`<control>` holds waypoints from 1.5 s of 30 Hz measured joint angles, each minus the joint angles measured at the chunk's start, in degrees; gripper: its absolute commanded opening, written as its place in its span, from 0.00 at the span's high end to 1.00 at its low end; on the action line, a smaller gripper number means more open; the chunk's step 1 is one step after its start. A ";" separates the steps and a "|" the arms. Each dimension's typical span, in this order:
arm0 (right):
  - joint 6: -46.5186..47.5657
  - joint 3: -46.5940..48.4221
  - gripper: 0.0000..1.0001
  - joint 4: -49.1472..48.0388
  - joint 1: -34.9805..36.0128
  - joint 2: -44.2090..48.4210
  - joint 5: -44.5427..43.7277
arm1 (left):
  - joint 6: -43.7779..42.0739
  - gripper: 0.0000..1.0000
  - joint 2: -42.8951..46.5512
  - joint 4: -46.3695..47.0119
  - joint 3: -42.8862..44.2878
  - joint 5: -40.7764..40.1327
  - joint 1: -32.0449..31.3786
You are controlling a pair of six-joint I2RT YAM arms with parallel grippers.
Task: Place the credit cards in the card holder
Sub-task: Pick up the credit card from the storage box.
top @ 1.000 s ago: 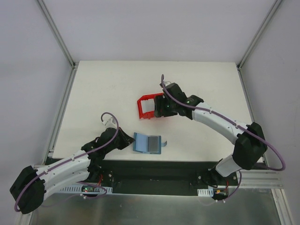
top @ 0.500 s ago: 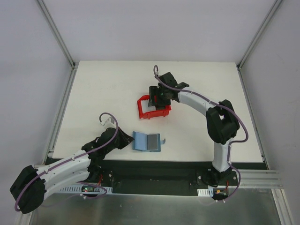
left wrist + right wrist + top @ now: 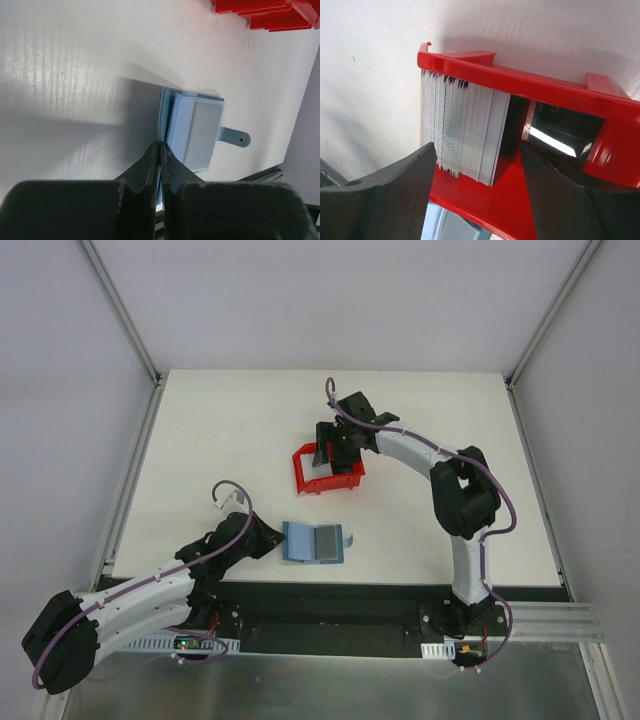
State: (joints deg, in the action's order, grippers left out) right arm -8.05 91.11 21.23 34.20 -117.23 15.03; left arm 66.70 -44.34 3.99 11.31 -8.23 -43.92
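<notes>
- My left hand (image 3: 266, 538), in the lower left of the overhead view, has its fingers pressed together on the left edge of the card holder (image 3: 313, 543). In the left wrist view a sliver of blue shows between the fingers (image 3: 150, 165), so I judge it is pinching the thin cover to keep the holder from sliding.
- The card holder lies open and flat on the worktop (image 3: 220, 440), near the front edge and just right of that hand. Its pockets face up, so a card can go straight in.
- No card shows in the lighter blue pocket. The snap tab (image 3: 235, 136) sticks out on the far side, clear of the pocket mouth.
- The red bin (image 3: 300, 476) stands at the centre of the overhead view, well apart from the holder. It holds the credit cards (image 3: 462, 130) on edge in a tight pale stack, with their thin edges towards the right wrist camera.
- My right hand (image 3: 477, 155) is at the bin, with its fingers spread wide to either side of the stack and nothing between them yet.
- I judge the next move is to close on a single card, and the tight packing makes dragging out several at once the main risk.
</notes>
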 measured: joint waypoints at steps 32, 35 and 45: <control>0.42 1.22 0.51 -1.99 -2.05 -3.43 8.33 | 0.22 1.00 -0.59 0.00 -0.11 -1.27 0.00; 0.42 1.07 0.53 -2.32 -2.23 -3.43 8.68 | 0.22 1.00 -0.61 0.00 -0.11 -1.27 0.00; 0.37 -0.22 0.64 -2.89 -2.71 -2.91 9.60 | 0.22 1.00 -0.66 0.00 -0.11 -1.25 0.00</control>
State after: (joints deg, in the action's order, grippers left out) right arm -7.68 90.89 18.35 31.48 -120.14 24.62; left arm 66.92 -44.99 3.99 11.20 -9.47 -43.92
